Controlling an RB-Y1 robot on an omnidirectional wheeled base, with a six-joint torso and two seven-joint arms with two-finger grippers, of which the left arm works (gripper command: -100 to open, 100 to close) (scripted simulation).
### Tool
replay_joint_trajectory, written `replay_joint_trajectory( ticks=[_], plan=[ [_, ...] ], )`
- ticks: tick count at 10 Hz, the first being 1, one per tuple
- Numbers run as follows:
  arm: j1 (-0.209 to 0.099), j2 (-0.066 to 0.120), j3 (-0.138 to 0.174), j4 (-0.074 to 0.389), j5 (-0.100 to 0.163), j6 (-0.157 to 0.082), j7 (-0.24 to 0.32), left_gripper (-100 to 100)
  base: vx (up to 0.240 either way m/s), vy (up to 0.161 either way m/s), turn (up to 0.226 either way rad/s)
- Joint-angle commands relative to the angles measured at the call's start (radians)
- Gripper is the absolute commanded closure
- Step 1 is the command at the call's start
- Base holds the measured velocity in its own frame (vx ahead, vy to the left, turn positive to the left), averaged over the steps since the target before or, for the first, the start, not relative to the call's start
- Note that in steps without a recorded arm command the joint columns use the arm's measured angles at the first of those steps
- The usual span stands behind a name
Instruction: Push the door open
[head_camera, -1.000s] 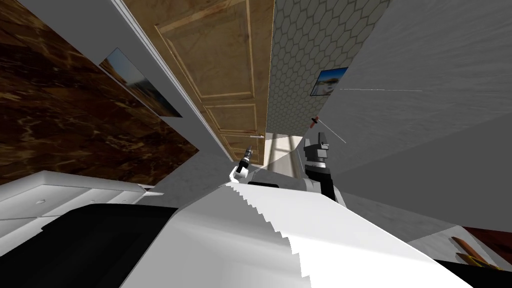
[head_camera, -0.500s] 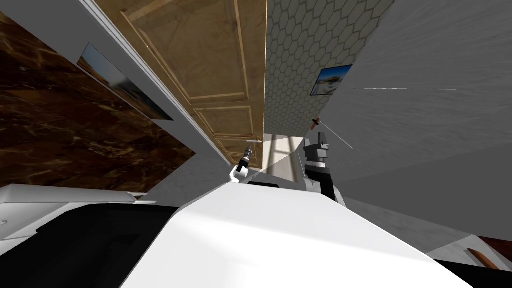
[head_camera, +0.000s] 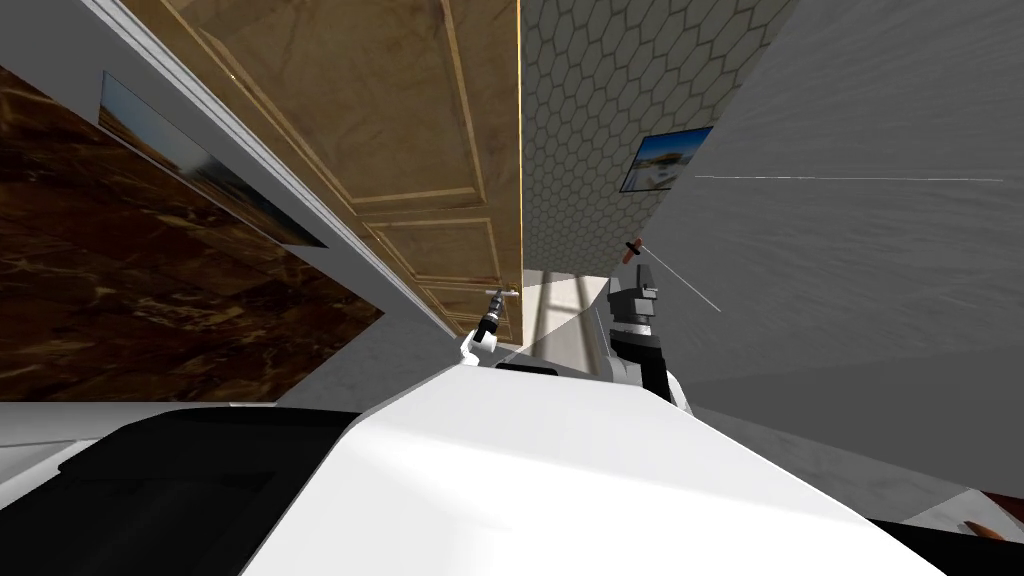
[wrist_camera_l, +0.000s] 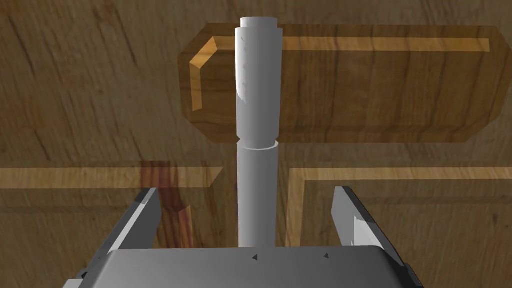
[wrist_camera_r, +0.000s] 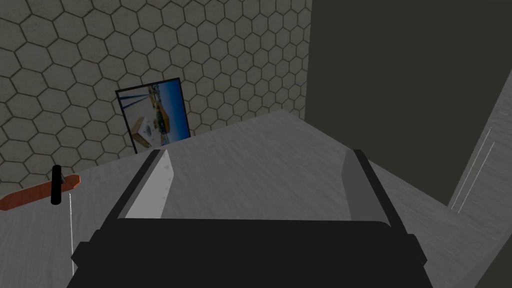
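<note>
A brown panelled wooden door (head_camera: 420, 120) stands ahead on my left, its free edge facing a gap. Its grey lever handle (head_camera: 505, 291) juts out just past my left gripper (head_camera: 493, 305). In the left wrist view the grey handle bar (wrist_camera_l: 256, 100) runs straight out between the two fingers of the left gripper (wrist_camera_l: 247, 192), which is open with clear gaps on both sides of the bar. The door's panels (wrist_camera_l: 400, 210) lie close behind. My right gripper (head_camera: 645, 272) is open and holds nothing, raised beside the grey wall; its fingers (wrist_camera_r: 150, 185) stand wide apart.
A white door frame (head_camera: 300, 170) and a brown marble wall (head_camera: 150, 300) lie to the left. Past the door's edge are a hexagon-tiled wall (head_camera: 600, 120) with a picture (head_camera: 665, 160) and a bright floor strip (head_camera: 560, 310). A grey wall (head_camera: 850, 250) with a small red-brown fitting (head_camera: 629, 248) closes the right.
The whole head view has shifted: I have moved forward and the door looms larger. Its handle now sits right at my left gripper. The white cabinet at lower left has slid partly out of view.
</note>
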Motion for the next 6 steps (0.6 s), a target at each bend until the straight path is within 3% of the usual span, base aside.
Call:
replay_joint_trajectory(
  ticks=[1,3,4,6],
  plan=[
    [-0.006,-0.004,0.004,0.008,0.001,-0.001,-0.001,-100,0.202,-0.015,-0.024],
    [-0.007,-0.005,0.005,0.010,0.001,-0.002,-0.001,-100,0.142,-0.020,-0.003],
    [-0.007,-0.005,0.005,0.010,0.001,-0.002,-0.001,100,-0.017,0.002,0.005],
    [-0.007,-0.005,0.005,0.010,0.001,-0.002,-0.001,100,-0.027,0.004,-0.010]
  ],
)
